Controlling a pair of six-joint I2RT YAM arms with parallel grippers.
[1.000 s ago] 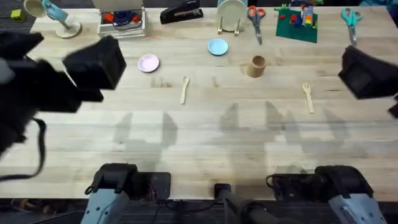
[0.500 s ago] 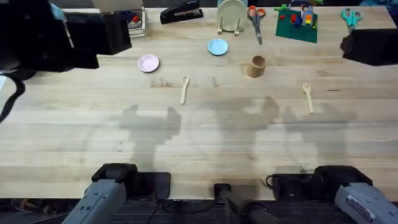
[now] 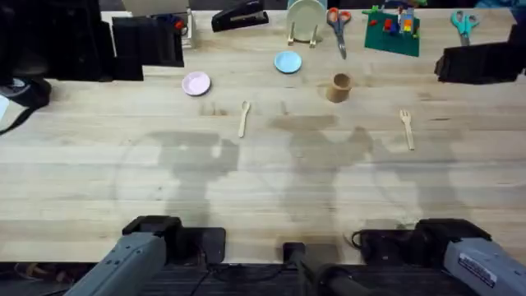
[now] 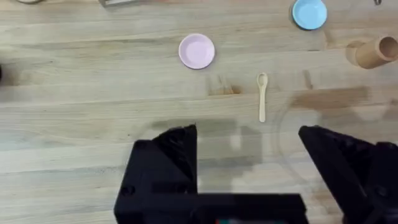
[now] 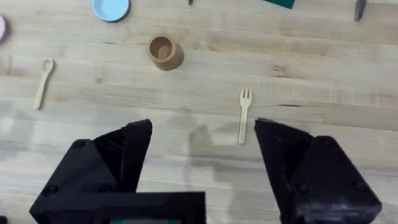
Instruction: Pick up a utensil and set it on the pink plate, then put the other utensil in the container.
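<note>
Both grippers, left and right, hang spread and empty above the table. Nothing is done yet: the spoon lies near the pink plate, and the fork lies right of the cup.

On the wooden bench, the small pale wooden spoon lies left of centre, handle toward the arms' bases, with the small round pale pink plate behind it and to its left — apart, not touching. The small light blue plate sits farther back, right of the pink plate. The tan-brown cylindrical cup stands right of the spoon and nearer than the blue plate. The small pale wooden fork lies well right of the spoon — tines pointing away from the bases, in front and right of the cup.
</note>
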